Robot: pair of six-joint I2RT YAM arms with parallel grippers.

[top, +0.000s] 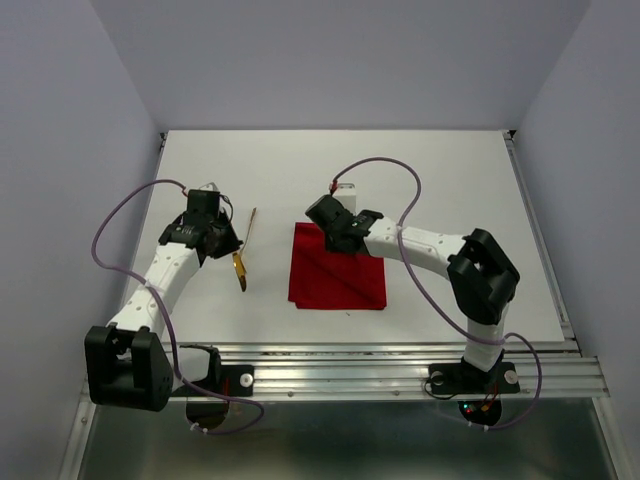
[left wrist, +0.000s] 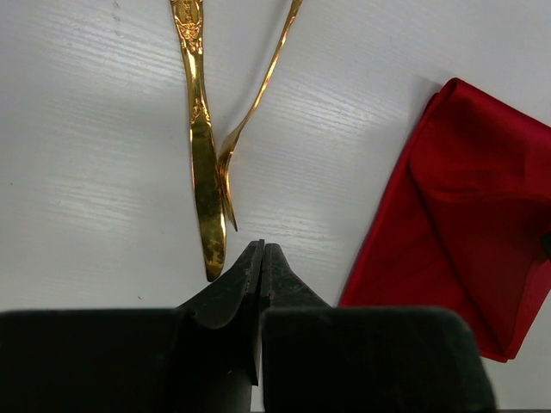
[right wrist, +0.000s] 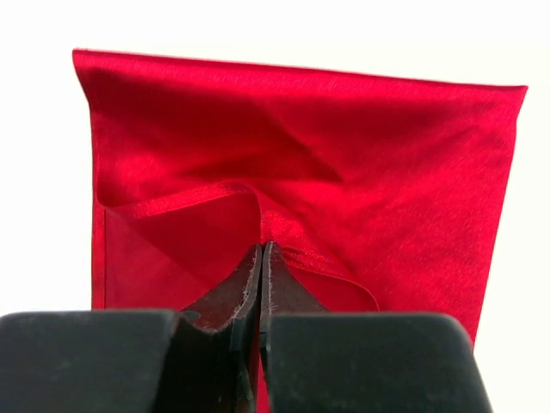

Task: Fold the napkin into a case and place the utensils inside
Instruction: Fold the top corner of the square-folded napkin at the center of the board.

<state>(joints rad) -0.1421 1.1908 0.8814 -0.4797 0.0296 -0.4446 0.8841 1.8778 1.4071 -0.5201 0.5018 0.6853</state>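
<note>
A white table (top: 450,180) fills the overhead view, with two white-and-black robot arms bolted at its near edge. The left arm (top: 160,275) reaches toward the far left. The right arm (top: 430,245) bends leftward to the middle of the table. The napkin (top: 340,280), a bright red cloth, lies flat near the table's centre, folded to a rough square with a diagonal crease and a loose flap on top. The right gripper (right wrist: 261,249) rests over the napkin's far part. Its pincer is pressed together with the tips touching the hem of the flap, where the cloth gathers toward them. Whether any cloth is caught between the tips cannot be told. The left gripper (left wrist: 261,251) hovers well above bare table to the left of the napkin, its pincer also pressed together, with nothing seen between the tips. Below those tips lies the end of the shiny gold knife (left wrist: 205,189). The fork (left wrist: 263,86) lies at a slight angle to the knife, its tines touching the blade, so the pair forms a narrow V. Both utensils lie on the table left of the napkin, apart from it.
</note>
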